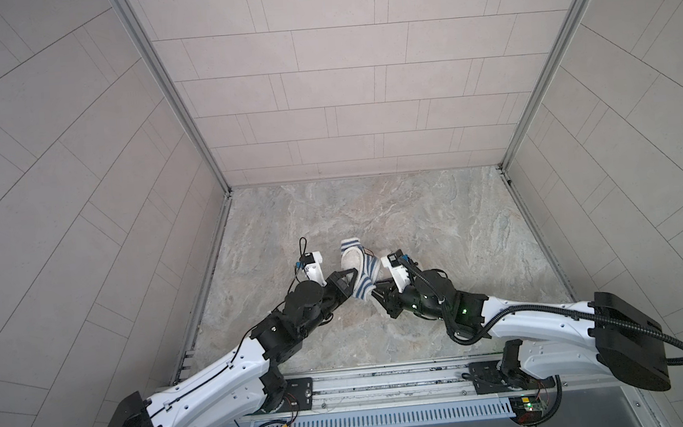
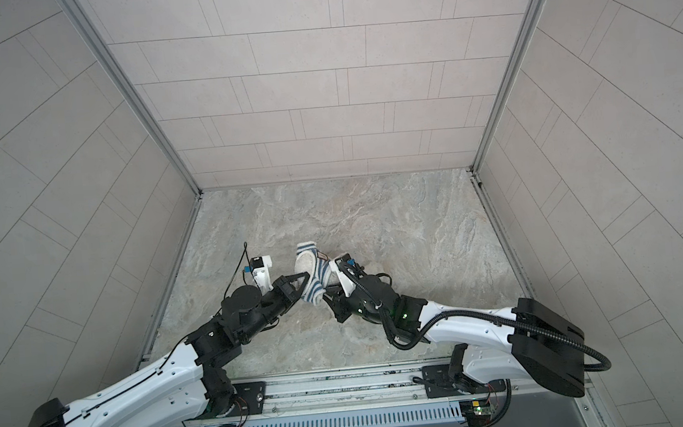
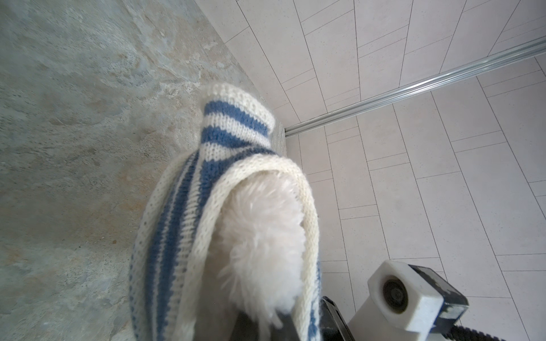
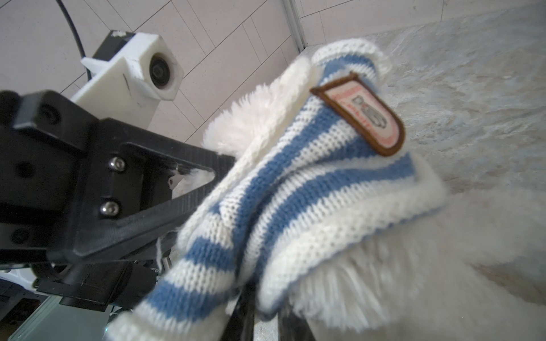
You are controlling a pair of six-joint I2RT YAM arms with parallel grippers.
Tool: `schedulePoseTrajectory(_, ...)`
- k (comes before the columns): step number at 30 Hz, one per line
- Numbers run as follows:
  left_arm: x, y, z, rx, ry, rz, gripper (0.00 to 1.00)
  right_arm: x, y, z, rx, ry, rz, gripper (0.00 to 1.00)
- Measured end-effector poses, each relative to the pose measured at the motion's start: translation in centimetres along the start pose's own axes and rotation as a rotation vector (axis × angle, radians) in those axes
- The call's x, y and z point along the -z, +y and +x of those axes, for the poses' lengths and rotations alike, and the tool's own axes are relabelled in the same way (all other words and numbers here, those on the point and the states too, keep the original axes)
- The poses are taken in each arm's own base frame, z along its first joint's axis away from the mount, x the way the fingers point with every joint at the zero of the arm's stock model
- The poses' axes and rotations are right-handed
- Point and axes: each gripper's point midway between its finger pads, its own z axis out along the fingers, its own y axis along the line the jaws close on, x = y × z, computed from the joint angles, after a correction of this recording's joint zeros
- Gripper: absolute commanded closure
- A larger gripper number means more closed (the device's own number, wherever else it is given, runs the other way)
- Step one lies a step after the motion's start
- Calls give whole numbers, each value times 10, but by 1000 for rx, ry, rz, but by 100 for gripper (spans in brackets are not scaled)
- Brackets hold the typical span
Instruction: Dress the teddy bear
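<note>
The teddy bear (image 1: pixel 351 259) is held up off the marble table (image 1: pixel 416 225) between both arms, with its cream fur (image 3: pixel 260 236) showing inside the blue-and-white striped shirt (image 1: pixel 366 281). The shirt (image 4: pixel 295 192) is bunched round the bear and its badge (image 4: pixel 363 115) faces the right wrist camera. My left gripper (image 1: pixel 351 282) reaches in from the left under the shirt's hem and is shut on the bear's fur (image 3: pixel 277 321). My right gripper (image 1: pixel 377 291) is at the lower right, its jaws nearly together on the shirt's hem (image 4: pixel 260 298). The bear's face is hidden.
Tiled walls close the table in on the left, back and right. A metal rail (image 1: pixel 386 382) carrying both arm bases runs along the front edge. The two wrist cameras (image 3: pixel 407 295) (image 4: pixel 141 68) hang close to each other beside the bear.
</note>
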Motion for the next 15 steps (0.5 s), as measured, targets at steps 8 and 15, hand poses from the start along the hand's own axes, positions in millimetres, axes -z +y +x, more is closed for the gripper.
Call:
schedulePoseTrajectory(8,1,-1,0,-1,0,3,100,4,-6,0,-13,-4,34,100)
schedulePoseTrajectory(15,2,-2,2,-12,13,8,100,16,-18,5,-51,-23,68,100)
